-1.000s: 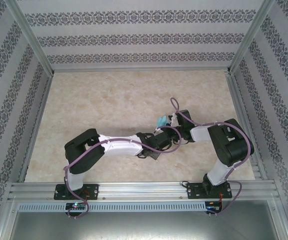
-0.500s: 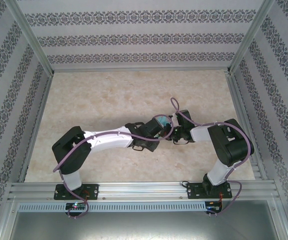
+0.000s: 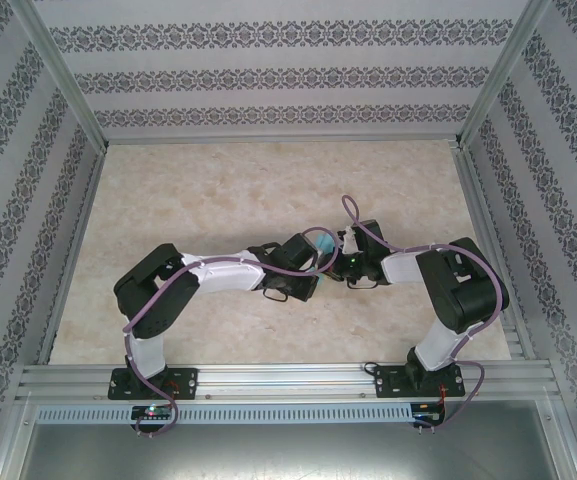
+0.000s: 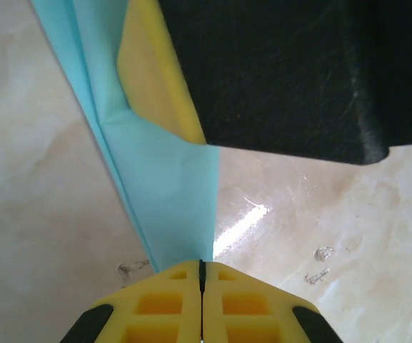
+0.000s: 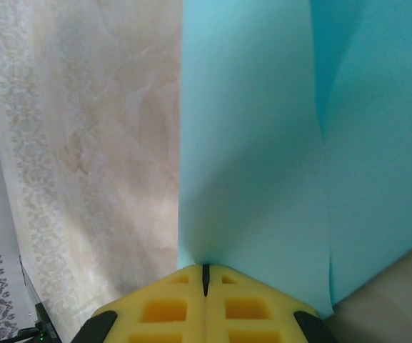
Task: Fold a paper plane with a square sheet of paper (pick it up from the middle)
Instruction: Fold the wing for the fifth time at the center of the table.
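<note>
The sheet of paper (image 3: 323,244) is light turquoise, folded into layers with a long crease, and is held above the middle of the table. My left gripper (image 4: 201,275) is shut on its lower edge; the paper (image 4: 170,193) rises from between the yellow fingers. My right gripper (image 5: 206,275) is shut on another edge, and the paper (image 5: 263,143) spreads wide in front of it. In the top view the left gripper (image 3: 314,254) and right gripper (image 3: 338,260) meet at the paper. One yellow finger (image 4: 152,78) of the right gripper presses the sheet in the left wrist view.
The beige marbled table (image 3: 218,190) is ringed by patterned walls (image 3: 268,75) and an aluminium frame (image 3: 268,380) along the near edge. Both arms cross the table's middle, the left arm (image 3: 218,275) stretched right, the right arm (image 3: 458,285) bent left.
The left arm turned its wrist at the paper, and its jaws closed on the paper's edge. The right gripper kept its hold and stayed put.
</note>
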### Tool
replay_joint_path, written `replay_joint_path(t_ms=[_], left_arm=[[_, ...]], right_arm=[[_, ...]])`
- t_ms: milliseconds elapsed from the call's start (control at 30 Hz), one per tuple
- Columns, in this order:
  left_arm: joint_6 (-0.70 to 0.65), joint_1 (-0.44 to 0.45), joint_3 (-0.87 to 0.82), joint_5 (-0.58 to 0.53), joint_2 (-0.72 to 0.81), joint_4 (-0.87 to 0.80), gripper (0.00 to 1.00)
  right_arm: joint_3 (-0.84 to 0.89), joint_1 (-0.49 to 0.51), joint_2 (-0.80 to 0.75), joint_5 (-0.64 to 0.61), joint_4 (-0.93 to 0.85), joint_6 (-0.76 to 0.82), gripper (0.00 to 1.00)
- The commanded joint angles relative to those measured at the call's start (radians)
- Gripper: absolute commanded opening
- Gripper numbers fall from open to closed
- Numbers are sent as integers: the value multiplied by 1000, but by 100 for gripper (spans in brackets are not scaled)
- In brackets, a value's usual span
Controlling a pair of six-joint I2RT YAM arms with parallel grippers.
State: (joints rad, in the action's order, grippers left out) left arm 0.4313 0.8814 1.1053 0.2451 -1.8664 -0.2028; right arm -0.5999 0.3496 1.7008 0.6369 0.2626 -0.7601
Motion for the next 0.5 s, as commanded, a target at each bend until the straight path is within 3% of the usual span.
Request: replay_joint_path(t_ms=[0,467], left_arm=[[17,-14,-2,39,-14,48,8],[23,-18,-34,76,-53,79,8]], right_arm=[[37,6,27,-82,-124,4,2],[35,-6,10,-83,-141,14,2]])
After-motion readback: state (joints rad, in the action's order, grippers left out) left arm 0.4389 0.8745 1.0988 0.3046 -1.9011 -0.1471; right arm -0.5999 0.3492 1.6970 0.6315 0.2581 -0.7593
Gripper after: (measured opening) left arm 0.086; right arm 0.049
